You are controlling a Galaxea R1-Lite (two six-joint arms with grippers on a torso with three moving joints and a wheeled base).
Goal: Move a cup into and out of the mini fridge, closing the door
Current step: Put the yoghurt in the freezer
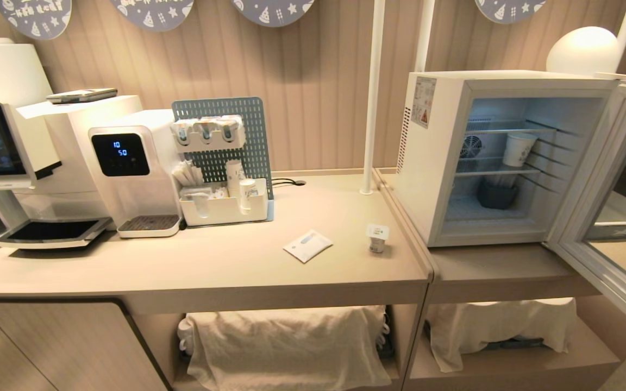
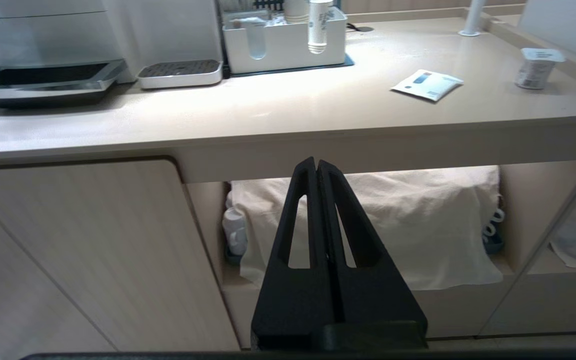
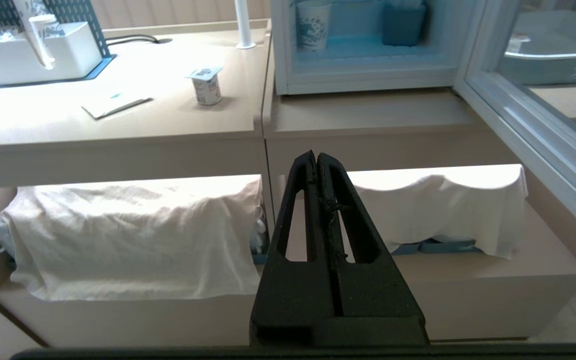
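Standing upright, squat foil-lidded cup [image 1: 377,238] beside boxy mini fridge [image 1: 443,163]

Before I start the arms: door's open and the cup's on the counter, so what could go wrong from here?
The cup is small with an overhanging lid; a grip could tip it. The open door juts outward, so the right gripper might clip it. A paper cup already inside the mini fridge could get knocked.
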